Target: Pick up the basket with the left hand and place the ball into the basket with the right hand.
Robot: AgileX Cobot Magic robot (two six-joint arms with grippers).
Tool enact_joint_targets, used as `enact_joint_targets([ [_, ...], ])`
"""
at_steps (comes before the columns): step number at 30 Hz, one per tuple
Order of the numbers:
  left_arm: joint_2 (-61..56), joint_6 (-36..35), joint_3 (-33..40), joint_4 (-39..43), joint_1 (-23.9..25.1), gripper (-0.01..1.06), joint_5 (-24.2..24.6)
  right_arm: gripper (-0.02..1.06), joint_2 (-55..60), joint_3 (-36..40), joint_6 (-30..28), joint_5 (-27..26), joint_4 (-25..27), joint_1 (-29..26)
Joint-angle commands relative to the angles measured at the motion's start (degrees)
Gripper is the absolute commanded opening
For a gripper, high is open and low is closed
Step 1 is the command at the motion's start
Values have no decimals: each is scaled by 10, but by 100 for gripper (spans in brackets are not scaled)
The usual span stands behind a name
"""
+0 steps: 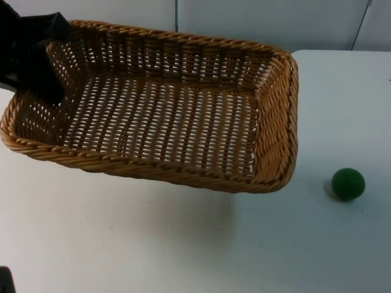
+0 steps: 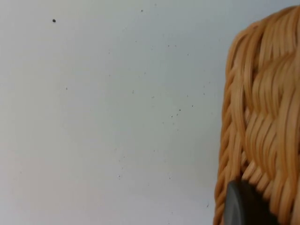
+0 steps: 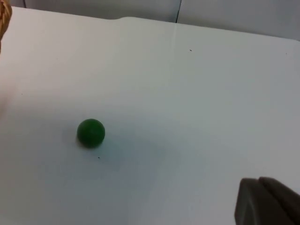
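Holding the wicker basket (image 1: 165, 116) by its rim, jaws closed on it, the left gripper (image 1: 36, 67) tilts it open beside the green ball (image 1: 348, 184) on the table (image 1: 153, 244), while the right gripper (image 3: 267, 201), jaws shut on nothing, waits near the ball.

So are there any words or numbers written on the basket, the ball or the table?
None: no words, numbers or signs can be read anywhere.
The basket is plain woven wicker.
The ball is plain green, lying on the table.
The table is white with only tiny dark specks.
The left gripper holds the basket's rim; it carries no label.
The right gripper's black fingertip hangs above the table near the ball, also unmarked.
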Motion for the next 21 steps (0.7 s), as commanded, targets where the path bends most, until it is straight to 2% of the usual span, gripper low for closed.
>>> enact_joint_targets([
  [1,-6,-5,1,-15,0,0,18,0,-1,2,-4,-4,5,0],
  [10,-2,-49,-1,-17,0,0,10,0,-1,2,-1,1,22,0],
  [14,33,-69,-12,-17,0,0,17,0,-1,2,11,7,41,0],
  [21,73,-86,-15,-17,0,0,18,0,-1,2,11,10,44,0],
])
